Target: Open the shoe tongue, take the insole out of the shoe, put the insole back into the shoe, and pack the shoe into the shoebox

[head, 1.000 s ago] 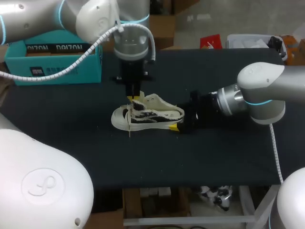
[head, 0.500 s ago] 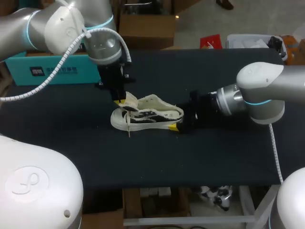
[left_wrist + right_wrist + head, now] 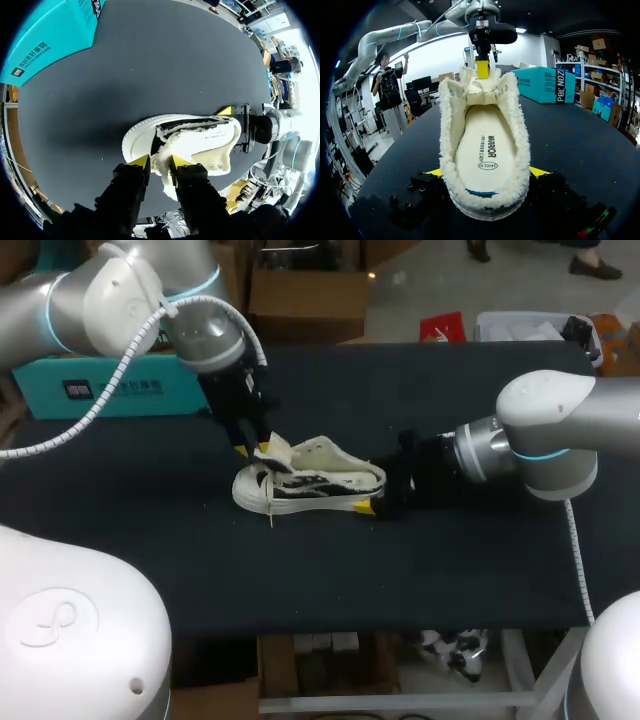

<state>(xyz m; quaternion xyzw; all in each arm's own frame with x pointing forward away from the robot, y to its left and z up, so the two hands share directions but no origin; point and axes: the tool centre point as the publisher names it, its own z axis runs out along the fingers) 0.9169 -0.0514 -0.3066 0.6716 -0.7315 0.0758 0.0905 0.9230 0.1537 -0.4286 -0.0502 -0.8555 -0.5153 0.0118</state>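
A cream and black shoe (image 3: 310,482) stands upright on the black table (image 3: 450,570), toe towards the left. My left gripper (image 3: 258,448) hovers over the front of the shoe's opening. In the left wrist view its fingertips (image 3: 139,161) stand slightly apart, open, with the fleecy edge of the raised tongue (image 3: 167,167) between them. My right gripper (image 3: 378,495) is shut on the shoe's heel, one yellow tip on each side of the shoe (image 3: 485,125). The insole (image 3: 487,147) lies flat inside. The teal shoebox (image 3: 110,390) stands at the back left.
The shoebox (image 3: 45,45) takes up the far left corner of the table (image 3: 150,65). Bare black tabletop (image 3: 580,145) stretches around the shoe on all sides.
My left arm swung left and drew the tongue back towards the toe. Its fingers, pinched on the tongue before, have now parted a little. The right arm and the shoe kept still.
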